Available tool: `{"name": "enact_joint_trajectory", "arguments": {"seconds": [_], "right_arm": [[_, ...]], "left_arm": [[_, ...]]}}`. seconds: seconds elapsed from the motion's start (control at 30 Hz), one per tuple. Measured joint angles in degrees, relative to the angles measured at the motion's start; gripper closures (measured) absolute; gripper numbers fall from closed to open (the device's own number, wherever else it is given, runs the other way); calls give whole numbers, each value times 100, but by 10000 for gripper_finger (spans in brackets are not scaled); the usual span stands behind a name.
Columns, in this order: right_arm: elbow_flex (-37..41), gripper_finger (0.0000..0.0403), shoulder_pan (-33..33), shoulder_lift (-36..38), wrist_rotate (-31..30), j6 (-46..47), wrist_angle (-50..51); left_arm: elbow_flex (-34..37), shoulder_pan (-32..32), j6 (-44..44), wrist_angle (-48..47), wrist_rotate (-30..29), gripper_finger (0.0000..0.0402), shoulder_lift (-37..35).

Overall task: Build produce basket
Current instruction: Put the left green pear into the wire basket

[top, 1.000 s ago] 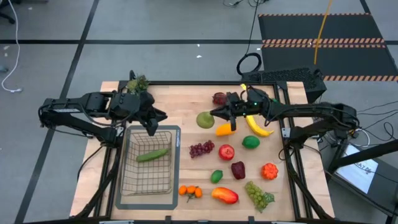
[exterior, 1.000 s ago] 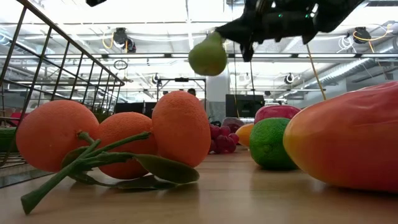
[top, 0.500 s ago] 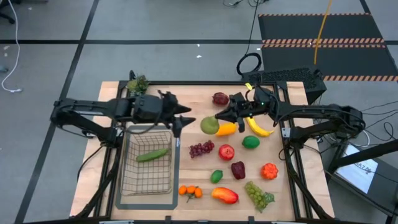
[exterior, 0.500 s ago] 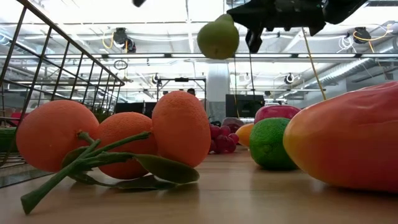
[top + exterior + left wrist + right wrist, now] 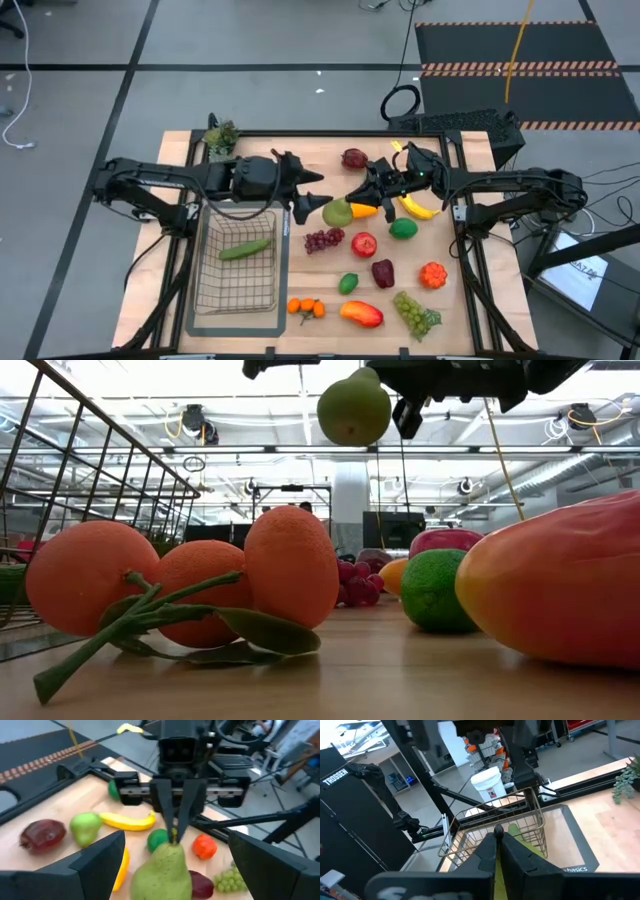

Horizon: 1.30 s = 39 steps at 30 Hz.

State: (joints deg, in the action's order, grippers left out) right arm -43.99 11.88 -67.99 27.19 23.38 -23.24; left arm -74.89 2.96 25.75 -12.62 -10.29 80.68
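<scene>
Wooden tabletop (image 5: 310,270) amid grey floor (image 5: 250,90), striped mat (image 5: 520,68).

Robotics lab / industrial test bay. Wooden table (image 5: 300,300) on bare grey concrete floor w/ black tape lines; hazard-striped black mat (image 5: 520,60) beyond table's far right corner. Behind table, low view: exposed ceiling pipes (image 5: 560,460) & strip lights. Beyond table, right wrist view: white bucket (image 5: 487,782), glass-walled rooms.
</scene>
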Motion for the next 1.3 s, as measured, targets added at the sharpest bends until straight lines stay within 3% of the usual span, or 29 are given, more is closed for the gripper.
{"name": "enact_joint_trajectory", "arguments": {"seconds": [0.3, 0.93, 1.3], "right_arm": [[0, 397, 0, 0, -8, 0, -2], [0, 397, 0, -131, -53, -2, -26], [0, 397, 0, -127, -63, -16, -65]], "left_arm": [[4, -23, -437, 52, 302, 53, 358], [6, -306, -309, 427, 995, 104, 1237], [4, -318, -509, 586, 1200, 190, 1312]]}}
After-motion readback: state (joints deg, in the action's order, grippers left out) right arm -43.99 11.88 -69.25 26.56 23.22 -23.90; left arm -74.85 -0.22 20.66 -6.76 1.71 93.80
